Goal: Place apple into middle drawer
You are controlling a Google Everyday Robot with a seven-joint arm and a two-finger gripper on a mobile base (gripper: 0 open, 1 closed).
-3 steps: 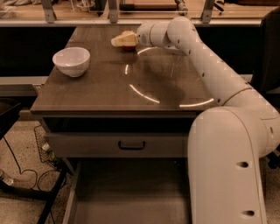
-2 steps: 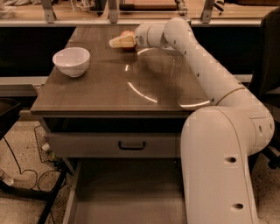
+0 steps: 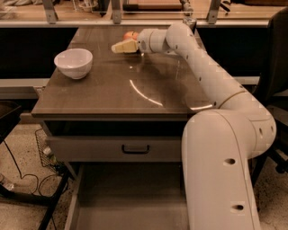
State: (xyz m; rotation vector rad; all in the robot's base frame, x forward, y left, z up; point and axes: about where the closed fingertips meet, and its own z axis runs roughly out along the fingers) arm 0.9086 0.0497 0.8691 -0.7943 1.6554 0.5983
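One wide drawer box, the middle drawer, lies nearest to us. It stands open under the table, and we see its flat floor between the low left wall and the robot's white body, which covers its right side. Just above it is a closed drawer front with a black handle.

Then comes the front edge of the table. A wide stretch of the brown top behind this edge lies open, with only light reflections on it. A white bowl stands near the left edge, well apart from the arm, which reaches from the right side across the top toward the far edge.

The gripper hangs low over the far part of the table and points to the left. We cannot tell how far it is open, but it does not have hold of anything. The apple sits on the table just behind the gripper, close to the far edge and well apart from the drawer. Metal posts stand beyond that edge.
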